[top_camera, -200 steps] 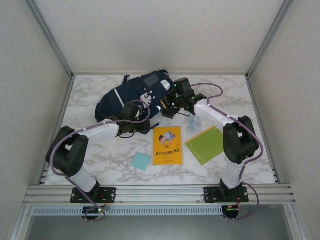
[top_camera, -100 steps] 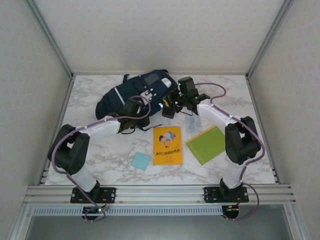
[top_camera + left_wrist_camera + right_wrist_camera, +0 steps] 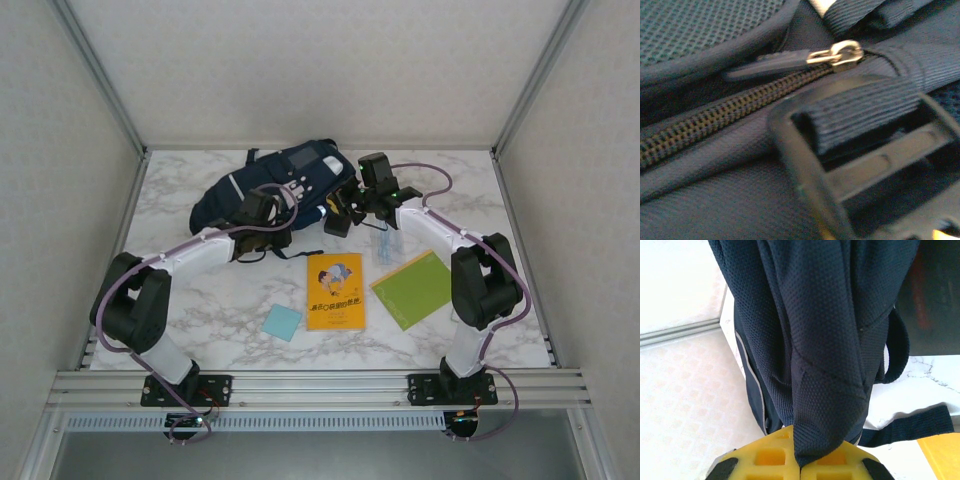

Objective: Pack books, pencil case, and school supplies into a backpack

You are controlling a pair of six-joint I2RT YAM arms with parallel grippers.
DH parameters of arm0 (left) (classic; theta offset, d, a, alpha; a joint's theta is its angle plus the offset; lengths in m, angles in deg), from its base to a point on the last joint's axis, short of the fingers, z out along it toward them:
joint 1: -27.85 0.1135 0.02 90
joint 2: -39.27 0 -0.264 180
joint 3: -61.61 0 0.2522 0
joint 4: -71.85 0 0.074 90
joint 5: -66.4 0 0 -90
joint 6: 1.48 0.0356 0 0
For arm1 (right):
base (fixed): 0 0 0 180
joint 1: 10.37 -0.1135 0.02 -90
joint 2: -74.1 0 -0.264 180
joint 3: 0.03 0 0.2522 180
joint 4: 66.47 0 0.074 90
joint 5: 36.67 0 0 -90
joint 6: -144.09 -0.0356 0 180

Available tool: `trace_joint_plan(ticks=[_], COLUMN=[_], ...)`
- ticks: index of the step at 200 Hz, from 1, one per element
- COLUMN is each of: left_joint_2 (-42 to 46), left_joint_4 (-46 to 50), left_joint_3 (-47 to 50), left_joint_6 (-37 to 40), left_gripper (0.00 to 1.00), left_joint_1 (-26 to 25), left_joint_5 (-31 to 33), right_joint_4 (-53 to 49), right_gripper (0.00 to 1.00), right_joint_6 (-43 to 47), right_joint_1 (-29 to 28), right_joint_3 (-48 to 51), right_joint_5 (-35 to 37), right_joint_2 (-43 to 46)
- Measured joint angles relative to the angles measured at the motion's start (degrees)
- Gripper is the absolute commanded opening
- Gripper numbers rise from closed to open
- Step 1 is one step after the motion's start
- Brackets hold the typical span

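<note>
Right fingers [image 3: 765, 456] clamp the large navy fabric backpack [image 3: 262, 180] at four o'clock; left fingers [image 3: 257, 211] at six, grip unreadable.

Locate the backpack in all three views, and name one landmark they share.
Top external: the backpack lies at the far middle of the table.
Left wrist: close up, its zipper and strap buckle cross the frame.
Right wrist: its fabric hangs down the centre, pinched in the right gripper.
Shared landmark: the dark webbing strap.

Left gripper [image 3: 257, 211] and right gripper [image 3: 337, 220] both on the backpack [image 3: 285, 183] by the table's [image 3: 200, 300] far edge, orange book [image 3: 335, 290] and green book [image 3: 415, 288] nearer the front.
</note>
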Motion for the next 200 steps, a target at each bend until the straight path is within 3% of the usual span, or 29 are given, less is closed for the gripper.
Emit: trace_joint_plan(ticks=[16,37,200], left_joint_2=[-0.02,-0.04,1.77], left_joint_4=[0.76,1.25,9.4], left_joint_3=[-0.57,-0.63,-1.18], left_joint_6=[0.11,0.74,10.05], left_gripper=[0.22,0.0,0.0], left_joint_1=[0.15,0.94,4.0], left_joint_5=[-0.66,-1.38,-6.54], right_joint_4=[-0.04,-0.48,-6.43], right_gripper=[0.0,0.0,0.0], right_joint_6=[0.52,1.66,10.14], right_joint_1=[0.11,0.17,4.39], right_joint_3=[-0.22,-0.66,-1.42], right_joint_5=[-0.39,-0.63,-4.9], right_joint_2=[0.0,0.0,-1.2])
